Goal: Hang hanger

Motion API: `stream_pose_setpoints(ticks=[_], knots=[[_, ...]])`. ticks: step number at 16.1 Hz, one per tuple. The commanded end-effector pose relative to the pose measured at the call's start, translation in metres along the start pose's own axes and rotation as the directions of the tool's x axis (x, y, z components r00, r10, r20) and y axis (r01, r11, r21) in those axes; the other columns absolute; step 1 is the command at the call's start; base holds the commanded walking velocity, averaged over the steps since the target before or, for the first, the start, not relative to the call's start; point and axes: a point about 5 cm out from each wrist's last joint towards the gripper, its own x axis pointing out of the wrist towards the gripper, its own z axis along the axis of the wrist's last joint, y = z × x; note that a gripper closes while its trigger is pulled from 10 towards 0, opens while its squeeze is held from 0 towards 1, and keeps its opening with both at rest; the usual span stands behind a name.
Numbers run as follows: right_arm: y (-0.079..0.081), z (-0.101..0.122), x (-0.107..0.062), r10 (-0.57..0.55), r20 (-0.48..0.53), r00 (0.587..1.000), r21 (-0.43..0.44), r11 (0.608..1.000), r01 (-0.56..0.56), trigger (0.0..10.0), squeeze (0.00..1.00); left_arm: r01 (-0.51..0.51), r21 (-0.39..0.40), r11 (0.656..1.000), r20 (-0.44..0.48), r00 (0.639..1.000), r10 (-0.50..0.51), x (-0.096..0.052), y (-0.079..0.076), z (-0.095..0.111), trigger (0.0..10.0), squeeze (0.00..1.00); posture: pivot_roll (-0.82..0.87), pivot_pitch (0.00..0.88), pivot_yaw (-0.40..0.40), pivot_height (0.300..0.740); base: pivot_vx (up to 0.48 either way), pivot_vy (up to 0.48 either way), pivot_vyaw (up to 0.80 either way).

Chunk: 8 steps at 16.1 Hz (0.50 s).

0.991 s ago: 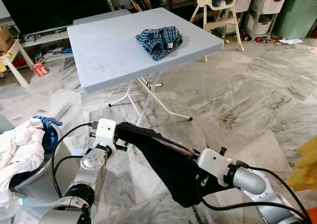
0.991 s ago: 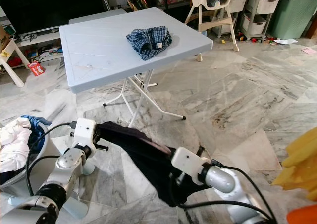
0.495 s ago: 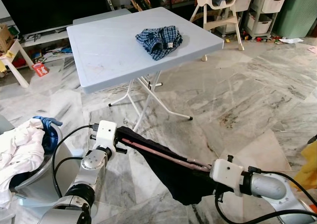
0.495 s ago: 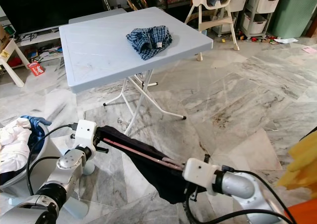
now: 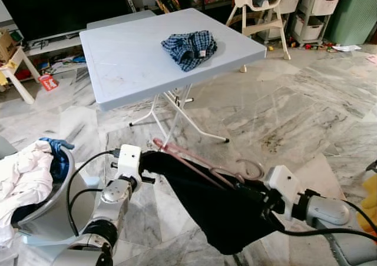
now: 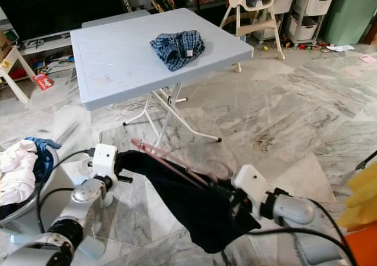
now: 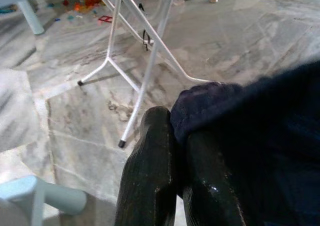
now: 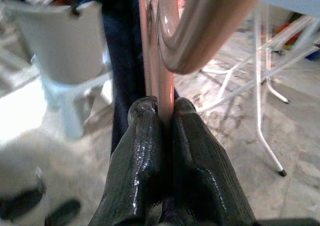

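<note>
Beside L arm, basket (image 5: 56,186) w/ clothes (image 5: 20,175); left gripper (image 7: 175,131) pinches dark garment (image 5: 218,204), right gripper (image 8: 162,108) clamps pink hanger (image 5: 188,158).

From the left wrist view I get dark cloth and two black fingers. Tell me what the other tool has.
Observer: The right tool is shut on the pink hanger, pinching its bar between both fingers.
Operator: Report what the cloth is doing.
Observer: The dark garment is stretched between the two tools and sags below the hanger, above the marble floor.
Operator: Say what lies ahead.
Observer: A light blue folding table with a checked blue garment lying on it.
Operator: And beside my arm.
Observer: A tub of white and blue laundry sits on the robot's left.
</note>
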Motion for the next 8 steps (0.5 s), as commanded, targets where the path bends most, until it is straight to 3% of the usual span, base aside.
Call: stream_pose_setpoints(ticks=[1,2,5,7,8], knots=[[-0.017,0.015,-0.001,-0.131,0.075,0.989,0.034,0.991,0.129,10.0,0.0,-0.039,-0.026,0.999,-0.005,0.999,0.039,-0.003,0.008,-0.003,0.0,0.0,-0.19,0.0,0.114,0.74,0.0,0.0,0.0],[-0.019,0.023,0.011,-0.239,0.142,0.96,0.166,0.962,0.215,10.0,0.0,0.012,-0.031,0.999,-0.006,1.0,-0.012,-0.003,-0.007,-0.007,0.0,0.0,-0.19,0.0,0.111,0.74,0.0,0.0,0.0],[-0.012,0.038,0.028,-0.298,0.227,0.927,0.362,0.91,0.204,10.0,0.0,0.074,-0.06,0.995,-0.003,0.997,-0.074,-0.002,-0.03,-0.009,0.0,0.0,-0.19,0.0,0.11,0.74,0.0,0.0,0.0],[-0.007,0.044,0.035,-0.289,0.256,0.922,0.417,0.894,0.164,10.0,0.0,0.104,-0.064,0.993,0.006,0.995,-0.104,0.001,-0.039,-0.006,0.0,0.0,-0.19,0.0,0.109,0.74,0.0,0.0,0.0],[0.001,0.048,0.037,-0.224,0.276,0.935,0.4,0.911,0.1,10.0,0.0,0.105,-0.061,0.993,0.013,0.994,-0.105,0.002,-0.041,-0.002,0.0,0.0,-0.19,0.0,0.11,0.74,0.0,0.0,0.0]])
